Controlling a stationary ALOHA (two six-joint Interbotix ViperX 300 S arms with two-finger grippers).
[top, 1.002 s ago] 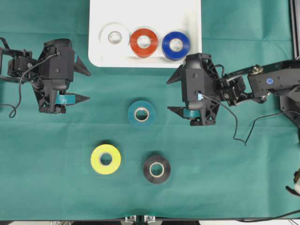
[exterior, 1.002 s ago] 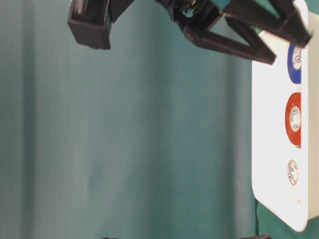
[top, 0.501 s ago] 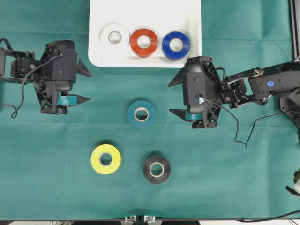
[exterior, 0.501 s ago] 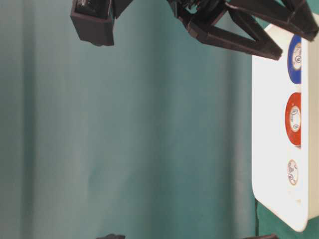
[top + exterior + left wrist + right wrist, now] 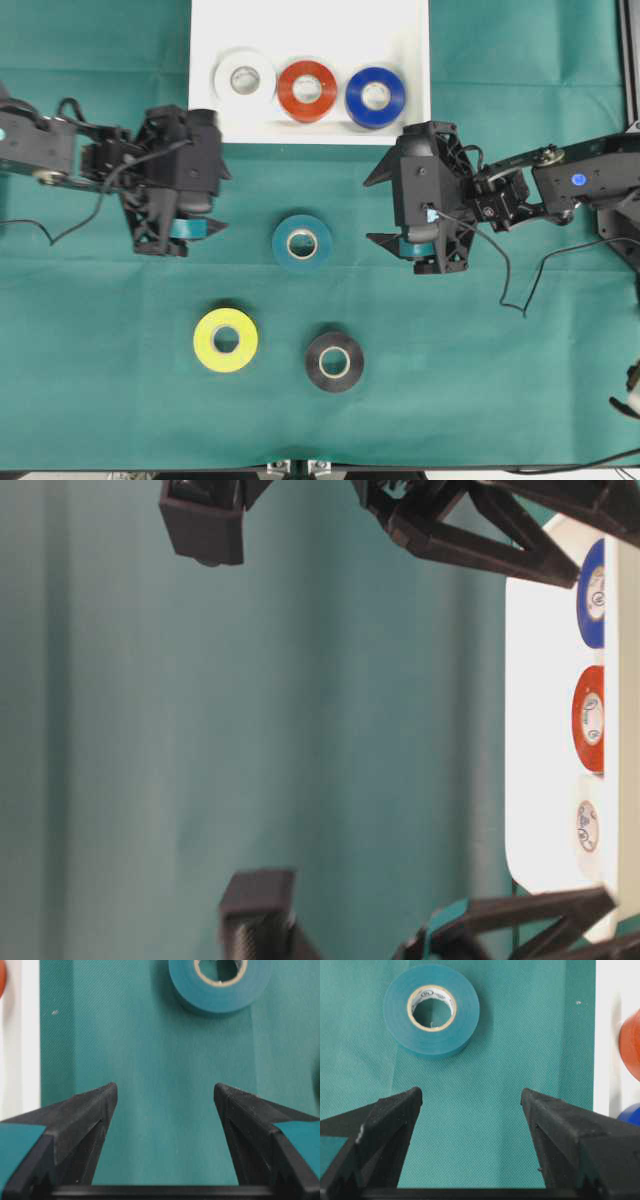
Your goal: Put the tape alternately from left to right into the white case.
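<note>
The white case (image 5: pixel 205 125) lies at the back with a white roll (image 5: pixel 244 79), a red-orange roll (image 5: pixel 307 90) and a blue roll (image 5: pixel 375 97) of tape in a row inside it. On the green cloth lie a teal roll (image 5: pixel 302 242), a yellow roll (image 5: pixel 225 340) and a black roll (image 5: pixel 334 361). My left gripper (image 5: pixel 226 198) stands open, just left of the teal roll (image 5: pixel 220 990) and empty. My right gripper (image 5: pixel 367 210) is open too, right of the teal roll (image 5: pixel 431 1010), with only cloth between its fingers.
The case's front rim (image 5: pixel 610 1035) runs close beside the right gripper, and its edge (image 5: pixel 20 1035) shows behind the left gripper. Loose cables trail from both arms over the cloth. A metal frame (image 5: pixel 628 60) borders the far right.
The left arm has swung to the right, toward the teal roll, with its jaws still wide. The right arm has barely shifted. No roll has moved.
</note>
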